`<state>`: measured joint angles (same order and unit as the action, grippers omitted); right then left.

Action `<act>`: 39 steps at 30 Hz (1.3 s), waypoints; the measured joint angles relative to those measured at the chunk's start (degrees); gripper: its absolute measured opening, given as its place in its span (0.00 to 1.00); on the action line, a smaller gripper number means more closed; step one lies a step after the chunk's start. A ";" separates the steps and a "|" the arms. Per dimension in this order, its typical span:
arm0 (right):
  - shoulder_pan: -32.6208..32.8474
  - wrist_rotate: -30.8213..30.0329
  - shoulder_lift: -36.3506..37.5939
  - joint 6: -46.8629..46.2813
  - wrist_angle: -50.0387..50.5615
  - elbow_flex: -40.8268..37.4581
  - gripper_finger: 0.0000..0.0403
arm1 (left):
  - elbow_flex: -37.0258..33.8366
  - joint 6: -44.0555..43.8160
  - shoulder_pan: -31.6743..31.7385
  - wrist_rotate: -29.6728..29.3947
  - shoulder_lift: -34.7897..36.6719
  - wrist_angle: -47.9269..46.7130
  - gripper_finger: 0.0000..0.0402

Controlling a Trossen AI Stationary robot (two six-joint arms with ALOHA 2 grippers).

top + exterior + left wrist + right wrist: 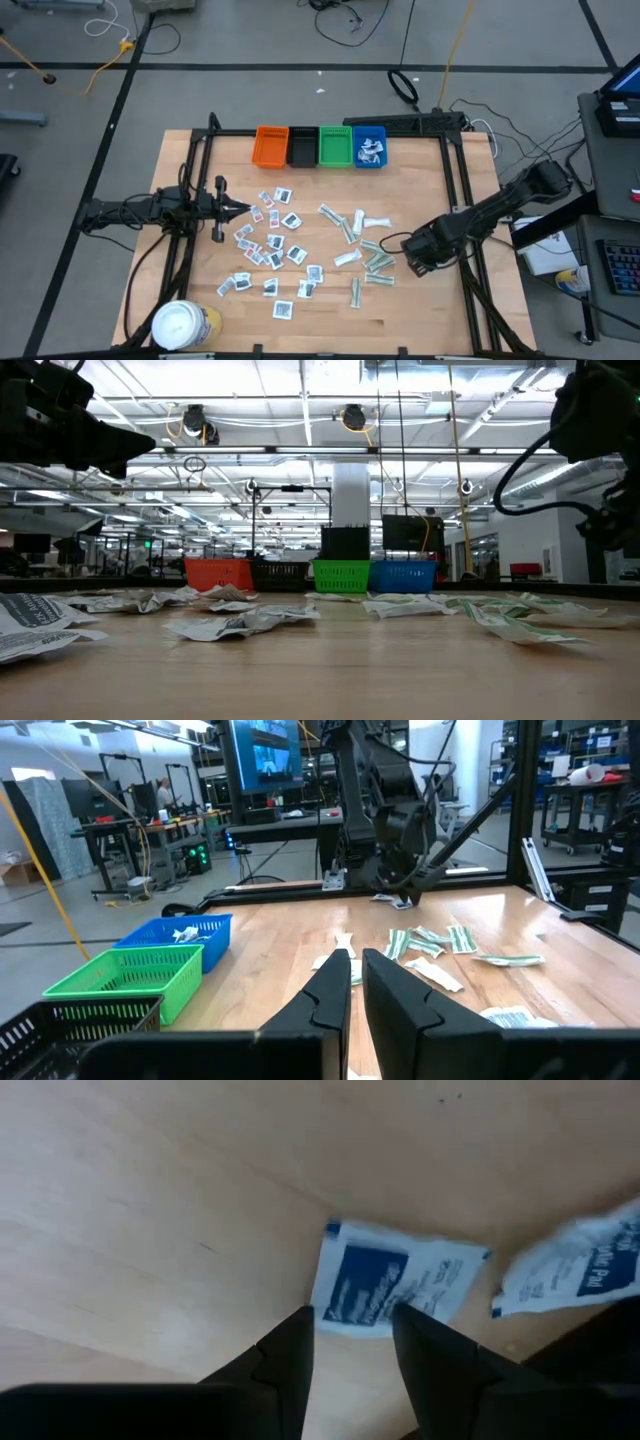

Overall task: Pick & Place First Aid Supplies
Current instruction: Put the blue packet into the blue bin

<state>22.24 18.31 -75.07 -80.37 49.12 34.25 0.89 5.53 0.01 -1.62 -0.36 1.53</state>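
The first aid supplies lie loose on the wooden table [460,310]: white squarish sachets [272,240] left of centre and green-white strip wrappers [365,250] to their right. My right gripper [407,245] points steeply down at the right end of the strips. Its wrist view shows it open [352,1315], fingertips just short of a white sachet with blue print [390,1285] lying flat on the wood. My left gripper [235,208] waits level at the table's left, shut [357,982] on nothing.
Orange [271,146], black [302,146], green [334,146] and blue [369,148] bins stand in a row at the far edge; the blue one holds a few packets. A white-lidded yellow tub [180,325] stands at the near left corner. A second sachet [585,1270] lies close by.
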 joint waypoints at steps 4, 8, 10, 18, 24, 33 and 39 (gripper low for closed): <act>-0.09 1.29 -1.08 -0.71 -2.63 -1.01 0.28 | 0.00 0.01 0.00 -0.01 -0.02 -0.01 0.09; -0.13 2.45 -1.60 -0.77 -3.11 -1.06 0.15 | -0.01 -0.01 0.00 -0.01 0.00 -0.01 0.09; -0.43 2.93 -1.61 -0.07 -3.16 -1.12 0.06 | -0.01 0.00 0.00 -0.01 -0.01 -0.01 0.09; -2.95 1.97 -1.52 6.85 4.07 5.83 0.01 | -0.02 0.01 0.00 -0.01 0.00 -0.01 0.09; -4.67 2.49 -1.40 15.77 13.37 15.53 0.00 | -0.01 0.01 0.00 -0.01 -0.01 -0.01 0.09; -5.40 0.97 -1.35 27.95 20.78 27.36 0.00 | -0.02 0.01 0.00 0.01 -0.02 -0.01 0.09; -9.69 0.68 -3.14 35.38 22.05 31.85 0.00 | -0.01 0.01 0.00 0.01 -0.01 -0.01 0.09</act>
<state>12.55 18.99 -78.21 -44.99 71.17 66.10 0.88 5.54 0.01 -1.61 -0.37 1.52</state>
